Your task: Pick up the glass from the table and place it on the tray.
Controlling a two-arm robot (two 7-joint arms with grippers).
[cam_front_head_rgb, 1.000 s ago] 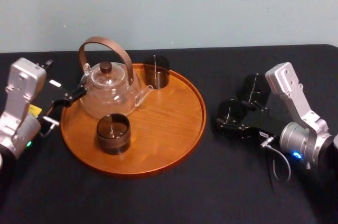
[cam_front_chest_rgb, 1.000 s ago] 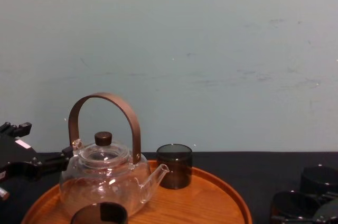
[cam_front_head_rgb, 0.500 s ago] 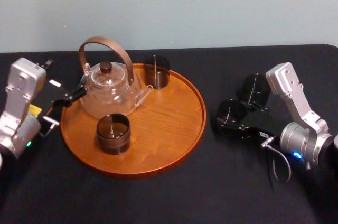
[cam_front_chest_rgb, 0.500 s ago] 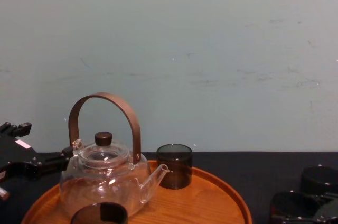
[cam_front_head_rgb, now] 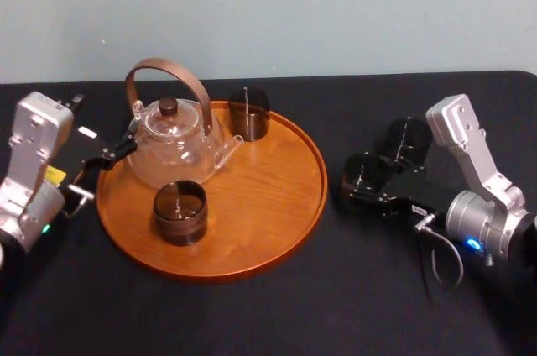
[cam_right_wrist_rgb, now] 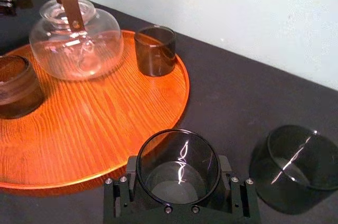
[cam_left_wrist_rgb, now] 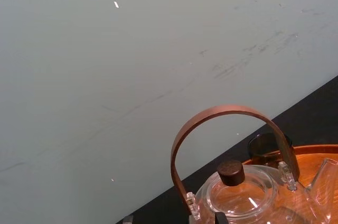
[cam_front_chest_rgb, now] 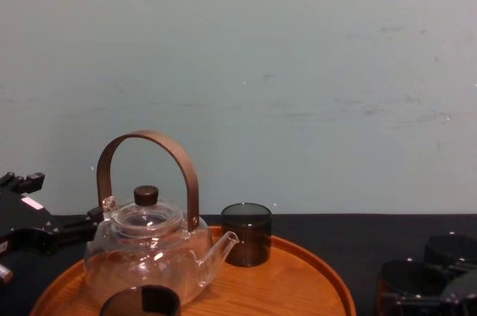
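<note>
Glass [cam_right_wrist_rgb: 178, 160] is clamped in the right gripper's [cam_right_wrist_rgb: 178, 179] jaws, wrist view makes that clear. Head view puts it at the tray's [cam_front_head_rgb: 289, 196] 3 o'clock, left gripper [cam_front_head_rgb: 109, 154] parked at 9.

The worktop [cam_front_head_rgb: 252, 314] is matt black cloth. The tray [cam_right_wrist_rgb: 105, 123] is glossy orange-brown wood, its grain plain to see. The teapot [cam_right_wrist_rgb: 74, 44] is clear, smooth glass with a matt brown handle [cam_front_head_rgb: 172, 70]. The smoky glass [cam_right_wrist_rgb: 178, 167] between the right gripper [cam_right_wrist_rgb: 178, 175]'s matt black jaws shines.
</note>
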